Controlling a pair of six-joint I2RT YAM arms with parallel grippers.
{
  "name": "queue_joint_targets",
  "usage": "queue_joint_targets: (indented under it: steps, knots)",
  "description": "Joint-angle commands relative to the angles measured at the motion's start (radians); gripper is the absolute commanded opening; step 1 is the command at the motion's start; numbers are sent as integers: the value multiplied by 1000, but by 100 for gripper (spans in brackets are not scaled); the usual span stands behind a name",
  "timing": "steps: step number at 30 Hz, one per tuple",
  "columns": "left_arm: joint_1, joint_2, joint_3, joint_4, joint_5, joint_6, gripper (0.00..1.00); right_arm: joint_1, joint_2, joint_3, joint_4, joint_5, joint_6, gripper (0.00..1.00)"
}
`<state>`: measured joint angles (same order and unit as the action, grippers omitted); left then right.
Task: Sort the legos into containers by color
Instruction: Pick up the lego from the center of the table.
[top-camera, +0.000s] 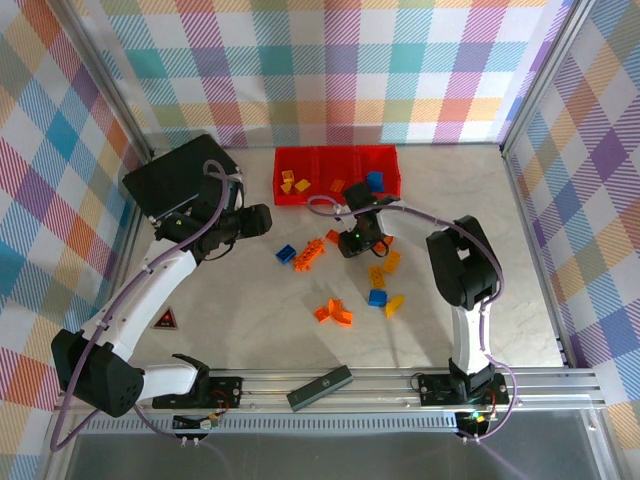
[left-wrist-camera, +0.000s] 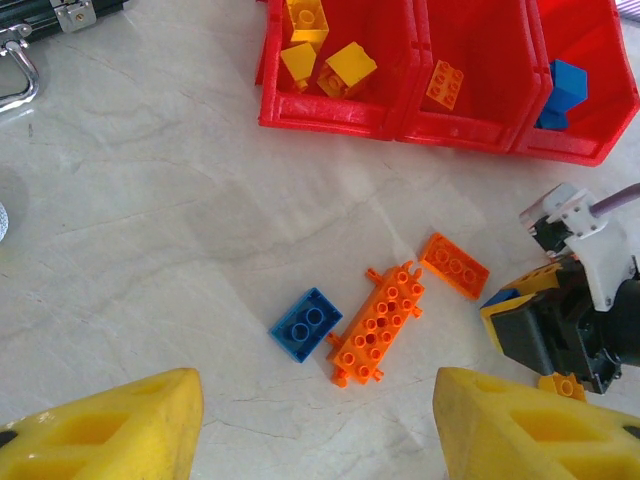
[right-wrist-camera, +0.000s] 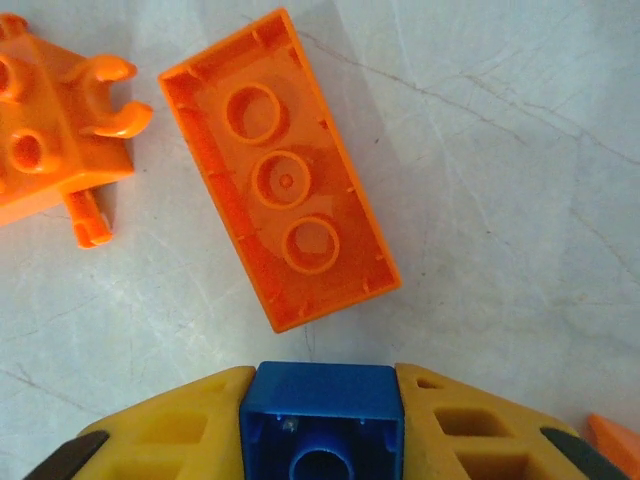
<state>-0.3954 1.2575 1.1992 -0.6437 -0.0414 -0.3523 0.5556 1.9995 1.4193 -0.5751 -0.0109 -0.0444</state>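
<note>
Where my right gripper (right-wrist-camera: 322, 430) sits low over the bench (right-wrist-camera: 520, 200), it is clamped on a blue brick (right-wrist-camera: 322, 400), hollow side toward the wrist camera. Just ahead an orange brick (right-wrist-camera: 280, 195) lies upside down, its long axis slanting from upper left to lower right, with bare bench to its right. My left gripper (left-wrist-camera: 315, 440) hangs with jaws parted, nothing between them. The red containers (left-wrist-camera: 330, 115) sit beyond.

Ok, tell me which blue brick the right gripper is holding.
The blue brick shut between the right gripper's yellow fingers. The rest lie free, like the loose blue brick beside the orange plate.
</note>
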Motion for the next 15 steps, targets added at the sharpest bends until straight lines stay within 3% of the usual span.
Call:
queue_joint_targets:
  steps: [1, 8, 15]
  knots:
    - [7, -7, 2, 9, 9, -16, 62, -15, -73, 10, -17, 23, 11, 28]
    - [7, -14, 3, 1, 11, -25, 63, -113, -49, 178, -37, 111, 99, 27]
    - [7, -35, 1, -18, 12, -42, 63, -178, 109, 433, -76, 203, 172, 27]
